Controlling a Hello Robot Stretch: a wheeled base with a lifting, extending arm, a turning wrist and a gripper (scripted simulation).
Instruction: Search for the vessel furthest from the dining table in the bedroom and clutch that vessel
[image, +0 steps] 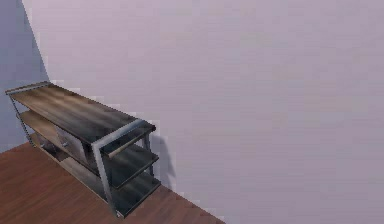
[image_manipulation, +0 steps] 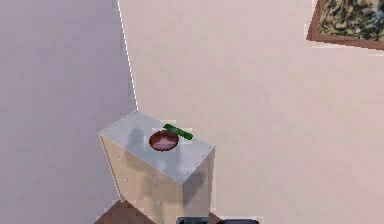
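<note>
Gripper (image_manipulation: 216, 219): a dark sliver at the near edge of the arm side view, just right of the middle. Its far end cannot be made out, so I cannot tell how its fingers are set or whether it holds anything.
Bowl (image_manipulation: 163, 141): the likely vessel, round and reddish-brown. It sits on top of the pale cabinet, near that top's middle.
Bowl contents: the inside is a pale pink and nothing can be made out in it. It looks empty, though that is a judgement.
Green thing (image_manipulation: 180, 131): flat and small, just beyond the bowl on the right, perhaps touching its rim.
Pale cabinet (image_manipulation: 150, 175): stands in the room's corner, just beyond the gripper and to its left.
Step in hand: lining up on the bowl before reaching for it. Whether it is the vessel furthest from the dining table cannot be judged from here.
Doing it well: bring the base round so the arm points at the bowl, lift clear of the cabinet's near edge, and come at the rim on the side away from the green thing.
Shelf unit (image: 85, 130): wood and metal, against the wall in the forward view's left. Nothing can be made out on its shelves.
Framed picture (image_manipulation: 350, 25): hangs on the wall, far right.
</note>
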